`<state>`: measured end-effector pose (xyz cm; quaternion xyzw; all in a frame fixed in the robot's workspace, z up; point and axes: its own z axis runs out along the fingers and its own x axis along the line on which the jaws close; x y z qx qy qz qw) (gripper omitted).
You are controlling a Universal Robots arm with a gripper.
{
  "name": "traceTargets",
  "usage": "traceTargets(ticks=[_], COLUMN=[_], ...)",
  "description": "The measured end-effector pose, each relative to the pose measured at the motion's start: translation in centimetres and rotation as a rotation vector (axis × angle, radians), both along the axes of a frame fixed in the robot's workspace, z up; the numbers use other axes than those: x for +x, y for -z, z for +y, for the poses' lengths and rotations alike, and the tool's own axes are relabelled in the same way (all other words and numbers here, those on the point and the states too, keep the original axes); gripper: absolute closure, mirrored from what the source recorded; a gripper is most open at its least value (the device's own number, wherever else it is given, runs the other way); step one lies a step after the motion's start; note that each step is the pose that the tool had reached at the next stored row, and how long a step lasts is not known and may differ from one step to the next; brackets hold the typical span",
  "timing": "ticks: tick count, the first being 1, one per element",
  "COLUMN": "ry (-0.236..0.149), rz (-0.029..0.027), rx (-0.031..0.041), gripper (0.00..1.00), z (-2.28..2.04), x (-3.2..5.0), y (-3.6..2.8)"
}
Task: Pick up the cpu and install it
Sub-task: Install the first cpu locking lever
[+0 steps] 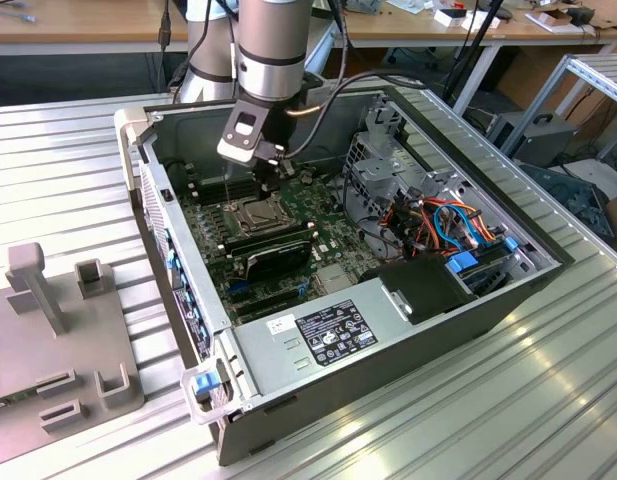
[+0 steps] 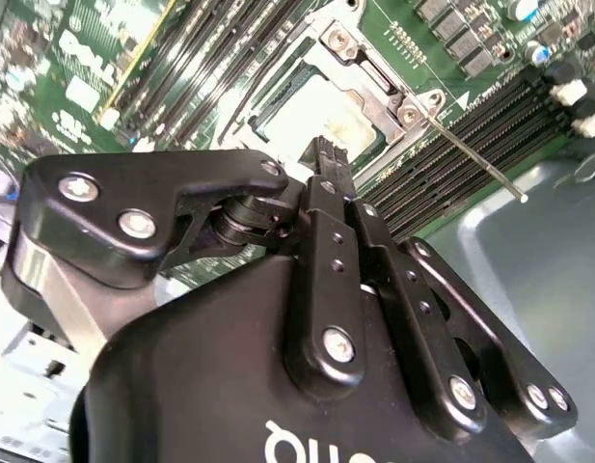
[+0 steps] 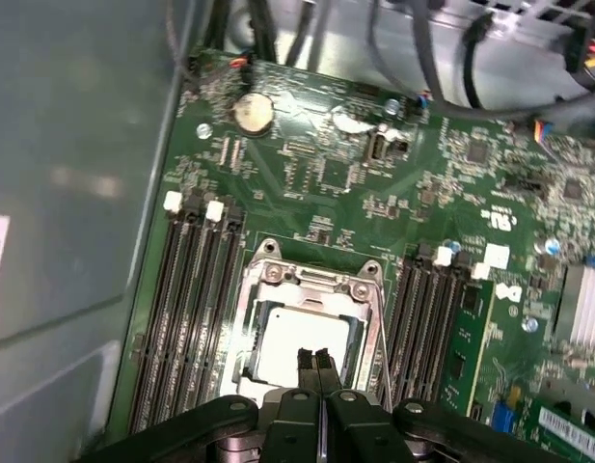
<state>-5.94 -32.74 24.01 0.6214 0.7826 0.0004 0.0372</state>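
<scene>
**Chip lying in socket, fingers closed above it**

Table (image 1: 488, 420), the exterior view's left edge: a grey holder plate (image 1: 48, 340) with upright pegs and slots.

Table, middle: an open computer case (image 1: 178, 260) with its side panel off. Its contents, from the exterior view's left to right:
- A green board (image 1: 333, 235) lies on the case floor.
- The board carries rows of memory slots (image 3: 181, 318), the socket (image 1: 260, 212) and a black card (image 1: 278, 262) just beside the socket.
- A metal drive cage (image 1: 388, 170) stands toward the far wall.
- Orange and blue cables (image 1: 438, 220) run at the right end.
- A grey power supply (image 1: 328, 335) sits along the near wall.

Chip (image 3: 302, 333): it lies flat inside the socket's metal frame (image 3: 278, 275), pale silvery face up, and shows in both wrist views (image 2: 316, 111). A thin lever rod (image 2: 480, 164) stands up from one corner of the frame. Whether the frame is latched over the chip cannot be told.

Gripper (image 3: 316, 359): it hangs directly over the socket. The fingers are pressed together with nothing between them, tips just above the chip's face. Whether they touch it cannot be told.

Handling, as a judgement: the chip is light, thin and stiff, with a smooth face that offers little grip. Its underside and the socket contacts are likely fragile. Hold it by two opposite edges and keep it level.
</scene>
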Motion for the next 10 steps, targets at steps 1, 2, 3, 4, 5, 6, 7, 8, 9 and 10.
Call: traceTargets(ticks=[1,2,3,4,5,6,7,8,9,10], ry=[-0.023,-0.042,-0.075,-0.094,-0.112,-0.157,-0.179,-0.199,-0.215,-0.234], rz=[0.0000,0.0000,0.0000,0.0000,-0.0001,0.0000,-0.0001,0.0000,0.0000,-0.0001], rx=[0.0000,0.0000,-0.0001,0.0000,0.0001,0.0000,0.0000,0.0000,0.0000,0.0000], gripper=[0.89,0.89,0.89,0.89,0.89,0.89,0.89,0.89,0.89,0.89], z=[0.00,0.00,0.00,0.00,0.00,0.00,0.00,0.00,0.00,0.00], x=[0.00,0.00,0.00,0.00,0.00,0.00,0.00,0.00,0.00,0.00], y=[0.01,0.01,0.02,0.02,0.03,0.04,0.05,0.05,0.05,0.06])
